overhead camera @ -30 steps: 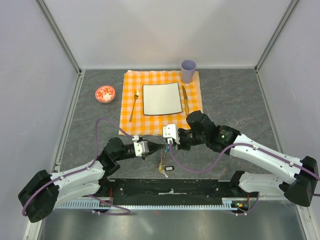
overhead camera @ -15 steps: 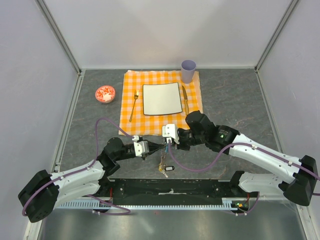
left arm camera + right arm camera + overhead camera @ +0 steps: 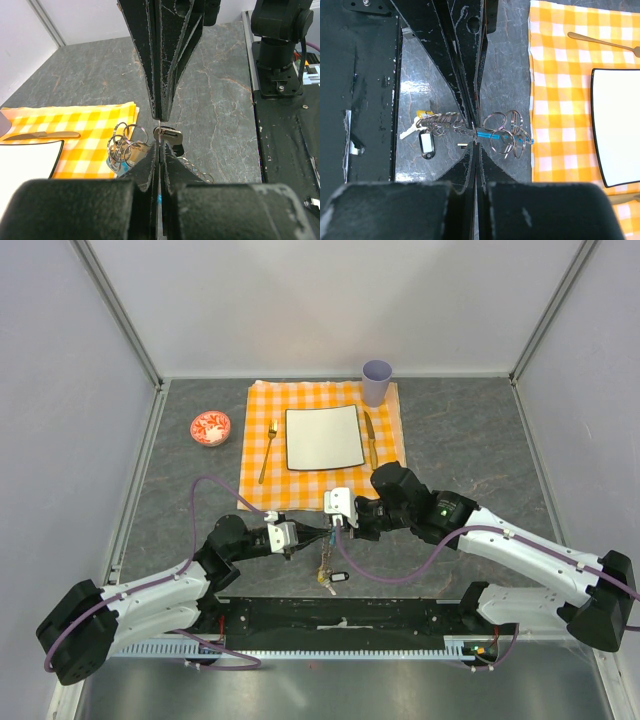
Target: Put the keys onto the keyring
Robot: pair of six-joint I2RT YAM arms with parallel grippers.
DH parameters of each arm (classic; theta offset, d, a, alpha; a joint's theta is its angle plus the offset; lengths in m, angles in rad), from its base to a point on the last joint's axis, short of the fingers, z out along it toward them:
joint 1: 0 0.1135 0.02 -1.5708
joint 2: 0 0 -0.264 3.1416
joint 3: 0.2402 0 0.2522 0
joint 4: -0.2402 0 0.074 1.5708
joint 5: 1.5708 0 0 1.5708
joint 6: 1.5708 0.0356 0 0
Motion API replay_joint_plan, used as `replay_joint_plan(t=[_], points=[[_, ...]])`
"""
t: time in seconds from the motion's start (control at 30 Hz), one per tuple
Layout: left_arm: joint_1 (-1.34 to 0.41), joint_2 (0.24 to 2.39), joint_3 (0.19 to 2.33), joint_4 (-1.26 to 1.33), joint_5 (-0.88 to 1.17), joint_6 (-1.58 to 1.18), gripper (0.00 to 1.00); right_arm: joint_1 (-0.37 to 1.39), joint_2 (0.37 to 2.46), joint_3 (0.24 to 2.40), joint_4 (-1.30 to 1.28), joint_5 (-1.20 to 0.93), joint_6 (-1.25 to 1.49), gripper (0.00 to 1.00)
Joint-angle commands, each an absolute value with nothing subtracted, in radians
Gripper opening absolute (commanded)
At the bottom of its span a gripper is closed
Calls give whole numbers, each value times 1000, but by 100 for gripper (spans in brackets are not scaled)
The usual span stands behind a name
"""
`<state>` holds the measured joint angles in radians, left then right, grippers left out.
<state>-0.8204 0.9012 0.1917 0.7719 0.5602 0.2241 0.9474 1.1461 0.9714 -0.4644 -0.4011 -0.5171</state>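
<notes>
My two grippers meet tip to tip just above the table's near edge, left gripper (image 3: pixel 316 537) (image 3: pixel 159 146) and right gripper (image 3: pixel 337 530) (image 3: pixel 476 142), both shut. The keyring (image 3: pixel 500 135) is a cluster of silvery wire rings (image 3: pixel 125 144) with a turquoise tag. It hangs where the tips meet, and turquoise shows between my left fingers. A silvery key head (image 3: pixel 168 134) sits right at the junction, pinched at the tip of the right gripper. A chain (image 3: pixel 437 122) trails toward the near edge. More keys (image 3: pixel 327 578) (image 3: pixel 415 125) and a black tag (image 3: pixel 426 144) lie at its end.
An orange checked cloth (image 3: pixel 258 490) lies just beyond the grippers, carrying a white square plate (image 3: pixel 324 437), a gold fork (image 3: pixel 269 450) and a knife (image 3: pixel 371 440). A purple cup (image 3: pixel 377 380) and a red-and-white bowl (image 3: pixel 210 427) stand farther back. The black base rail (image 3: pixel 340 615) runs along the near edge.
</notes>
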Motion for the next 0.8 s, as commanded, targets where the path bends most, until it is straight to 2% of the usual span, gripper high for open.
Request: replay_joint_plan(t=[0.0, 0.77], points=[[-822, 893, 235, 815, 577, 206, 2, 953, 1126, 999, -433, -390, -509, 0], [-821, 893, 238, 802, 545, 201, 2, 957, 1115, 1000, -436, -391, -509, 0]])
